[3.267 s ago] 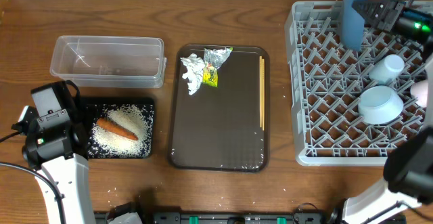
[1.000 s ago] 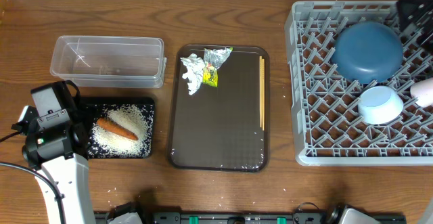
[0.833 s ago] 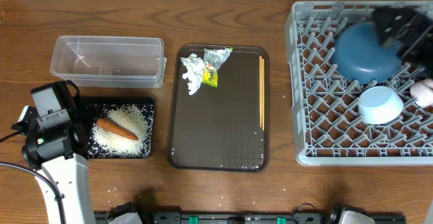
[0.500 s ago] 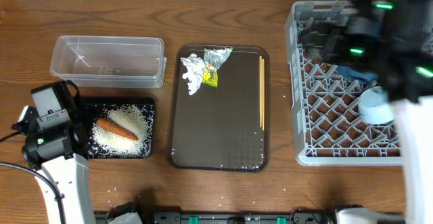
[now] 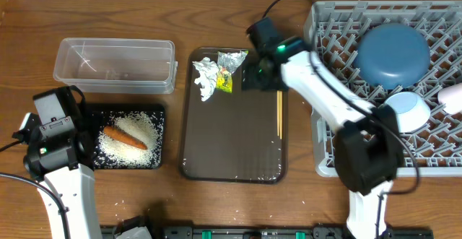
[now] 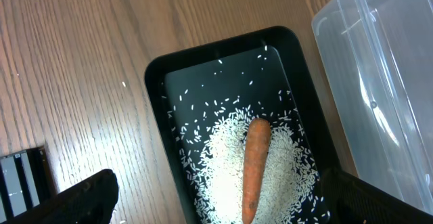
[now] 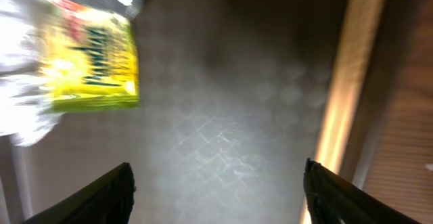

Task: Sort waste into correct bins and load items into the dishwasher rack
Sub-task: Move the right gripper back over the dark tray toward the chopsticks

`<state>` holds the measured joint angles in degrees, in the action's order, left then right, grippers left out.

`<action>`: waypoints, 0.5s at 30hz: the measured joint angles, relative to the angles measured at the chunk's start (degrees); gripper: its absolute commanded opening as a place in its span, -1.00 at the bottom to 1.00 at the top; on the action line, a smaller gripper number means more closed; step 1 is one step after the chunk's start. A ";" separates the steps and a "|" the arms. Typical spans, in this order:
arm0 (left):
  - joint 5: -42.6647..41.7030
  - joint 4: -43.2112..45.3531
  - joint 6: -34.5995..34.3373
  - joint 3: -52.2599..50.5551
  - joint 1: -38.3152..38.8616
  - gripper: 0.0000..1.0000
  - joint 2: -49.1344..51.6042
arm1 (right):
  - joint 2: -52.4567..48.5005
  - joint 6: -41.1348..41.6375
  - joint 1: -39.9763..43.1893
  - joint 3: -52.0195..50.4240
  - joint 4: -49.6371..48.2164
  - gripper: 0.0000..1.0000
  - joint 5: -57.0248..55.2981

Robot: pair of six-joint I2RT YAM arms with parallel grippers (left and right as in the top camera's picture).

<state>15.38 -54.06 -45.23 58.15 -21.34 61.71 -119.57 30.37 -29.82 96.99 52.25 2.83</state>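
right hand (image 7: pixel 223 200) spread wide between blurred foil wrapper (image 7: pixel 91 65) and chopsticks (image 7: pixel 346 95); left hand (image 6: pixel 230 204) likewise wide, fingertips (image 6: pixel 84 198) cropped

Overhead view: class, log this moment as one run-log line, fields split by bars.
left gripper: open above black tray | right gripper: open over serving tray, between foil wrapper and chopsticks | held: nothing

**Operator:** Colours at the rack?

**Technician:** Dishwasher rack (image 5: pixel 321 87): grey, diamond lattice. Large bowl (image 5: pixel 393 55): mid blue. Small bowl (image 5: pixel 408 109): light blue.

**Operator:** Centre tray?

**Technician:** Serving tray (image 5: pixel 231 138): dark brown, fine crosshatch texture. Foil wrapper (image 5: pixel 227 69): silver, with a yellow printed panel. Chopsticks (image 5: pixel 279 109): pale wood.

**Operator:** Left side?

**Technician:** Shallow tray (image 6: pixel 154 82): glossy black. Rice (image 6: pixel 223 149): white. Carrot (image 6: pixel 254 163): orange. Tub (image 5: pixel 115 66): clear. Table (image 5: pixel 216 15): brown, wood grain.
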 measured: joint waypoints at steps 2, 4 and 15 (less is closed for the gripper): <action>0.00 0.00 0.00 0.00 0.02 0.96 0.00 | -2.14 1.33 -0.15 0.00 0.00 0.46 -0.44; 0.00 -0.02 0.00 0.00 0.00 0.96 0.00 | -3.26 2.23 0.00 0.00 0.02 0.48 -1.42; 0.00 -0.02 0.00 0.00 0.00 0.96 0.00 | -3.65 3.76 0.68 0.00 1.70 0.52 -6.78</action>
<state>15.38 -54.08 -45.23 58.15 -21.34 61.71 -123.22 34.13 -29.15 96.99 53.95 -3.95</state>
